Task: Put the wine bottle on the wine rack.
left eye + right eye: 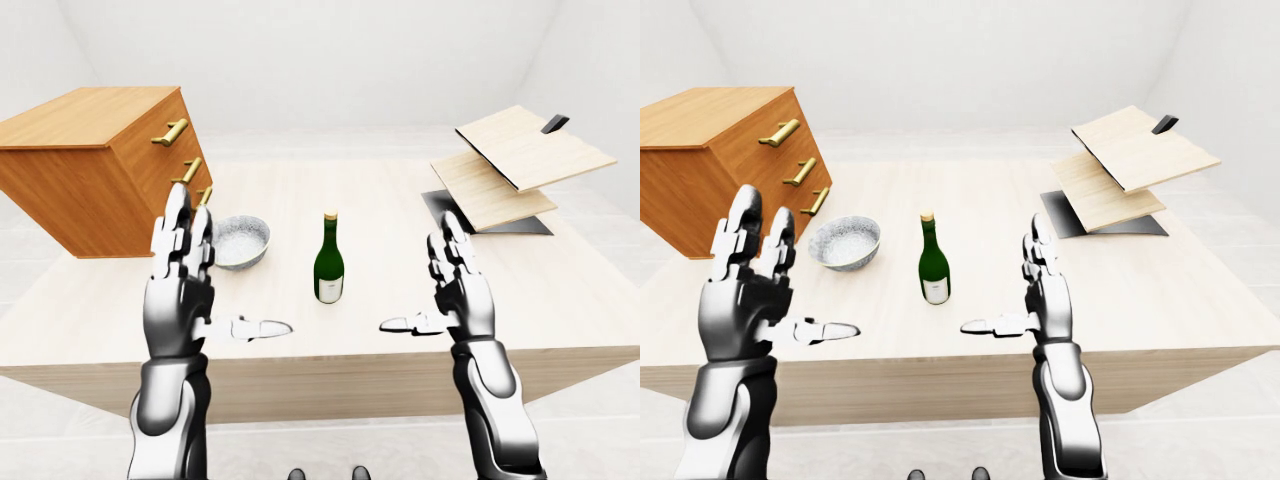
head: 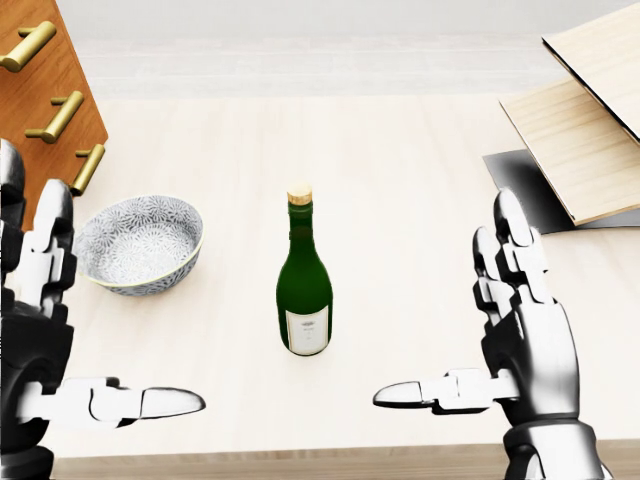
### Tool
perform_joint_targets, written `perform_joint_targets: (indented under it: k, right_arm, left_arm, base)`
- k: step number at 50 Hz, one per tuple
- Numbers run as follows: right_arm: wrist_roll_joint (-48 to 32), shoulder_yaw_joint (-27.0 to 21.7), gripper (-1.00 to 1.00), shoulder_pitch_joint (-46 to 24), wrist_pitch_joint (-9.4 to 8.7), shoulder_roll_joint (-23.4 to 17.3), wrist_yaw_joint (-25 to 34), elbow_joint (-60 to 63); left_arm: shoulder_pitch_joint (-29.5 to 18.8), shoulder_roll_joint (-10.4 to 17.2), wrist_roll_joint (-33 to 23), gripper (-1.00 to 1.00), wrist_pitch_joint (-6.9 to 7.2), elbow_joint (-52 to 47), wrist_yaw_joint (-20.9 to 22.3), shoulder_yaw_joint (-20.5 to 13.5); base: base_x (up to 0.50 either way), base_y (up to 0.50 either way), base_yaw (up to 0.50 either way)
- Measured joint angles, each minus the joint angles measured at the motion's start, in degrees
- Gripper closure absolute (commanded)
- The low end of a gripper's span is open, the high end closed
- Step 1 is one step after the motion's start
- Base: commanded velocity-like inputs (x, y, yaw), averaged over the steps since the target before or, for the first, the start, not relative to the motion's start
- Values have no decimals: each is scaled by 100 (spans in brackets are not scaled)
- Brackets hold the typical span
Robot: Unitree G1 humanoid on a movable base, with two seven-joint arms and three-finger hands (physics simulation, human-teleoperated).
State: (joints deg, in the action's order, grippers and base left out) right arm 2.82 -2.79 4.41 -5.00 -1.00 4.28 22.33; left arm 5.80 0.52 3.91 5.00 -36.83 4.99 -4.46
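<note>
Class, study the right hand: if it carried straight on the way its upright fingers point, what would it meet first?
Probably nothing on the table: the right hand aims its fingers up-view, beside the wine bottle. The wine rack lies beyond; depth is unclear.

Table [image 2: 400, 140]: pale wood. Bowl [image 2: 139, 243], grey patterned, upright, at head view left. Wooden drawer chest [image 1: 95, 165] with three brass handles [image 2: 64, 115] stands just beyond bowl, apart from it.

Bare tabletop [image 2: 400, 200] rings wine bottle [image 2: 304, 290]; bowl [image 2: 138, 244] near its left; wine rack [image 1: 515, 165] well apart, right.
</note>
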Motion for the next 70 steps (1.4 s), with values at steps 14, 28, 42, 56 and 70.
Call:
perform_joint_targets:
  k: [14,28,42,56,70]
  right_arm:
    - [128,-37,-100,102,0,37,-17,994]
    - [128,80,-100,168,0,64,-6,1007]
    - [155,140,-100,195,0,70,31,935]
    - [324,160,-100,239,0,92,41,801]
    - [480,237,-100,245,0,108,40,739]
  left_arm:
    - [-1,67,315,-100,0,-1149,104,-393]
    - [66,37,342,-100,0,-1521,172,-437]
    - [156,5,342,-100,0,-1732,242,-434]
    - [225,-39,328,-100,0,-1629,291,-445]
    - [254,-60,386,-100,0,-1512,302,-498]
  base:
    - [0,0,0]
    - [-17,-46,0]
    - [-17,-46,0]
    - [0,0,44]
    - [0,0,50]
